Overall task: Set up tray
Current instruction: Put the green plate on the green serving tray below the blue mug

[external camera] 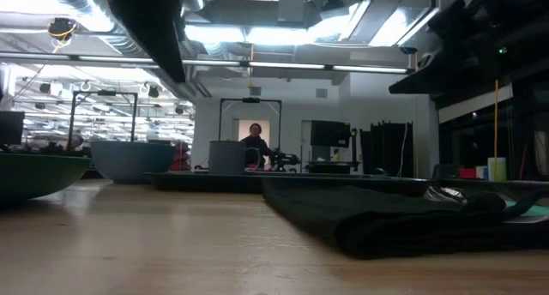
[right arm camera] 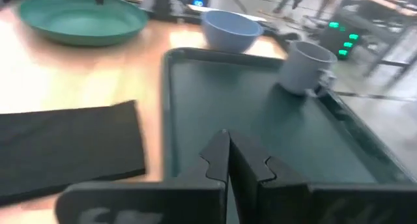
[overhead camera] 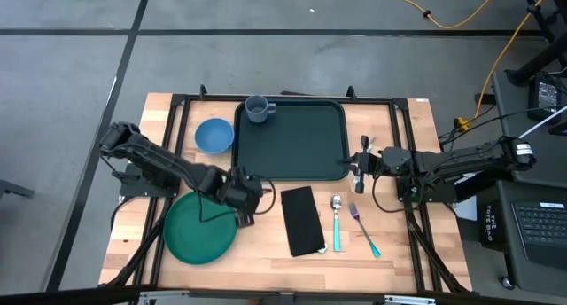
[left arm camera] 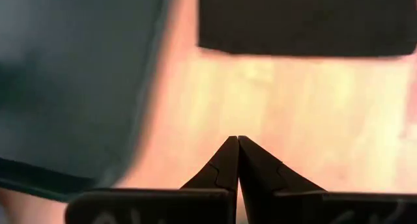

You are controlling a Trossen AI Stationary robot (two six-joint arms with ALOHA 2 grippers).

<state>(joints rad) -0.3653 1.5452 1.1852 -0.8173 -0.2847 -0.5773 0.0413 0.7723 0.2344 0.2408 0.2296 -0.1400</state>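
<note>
The dark green tray (overhead camera: 297,141) lies mid-table with a grey mug (overhead camera: 257,109) standing in its far left corner. My left gripper (overhead camera: 254,199) is shut above bare wood, between the round green plate (overhead camera: 201,227) and the black napkin (overhead camera: 301,220), just off the tray's near left corner (left arm camera: 58,94). My right gripper (overhead camera: 359,169) is shut at the tray's near right corner and points across the tray (right arm camera: 260,126) toward the mug (right arm camera: 305,68). Whether either gripper touches anything does not show.
A blue bowl (overhead camera: 213,135) sits left of the tray. A spoon (overhead camera: 337,218) and a fork (overhead camera: 363,230) with teal handles lie right of the napkin. Bare wood shows along the near edge. A person (external camera: 253,141) stands far off in the room behind.
</note>
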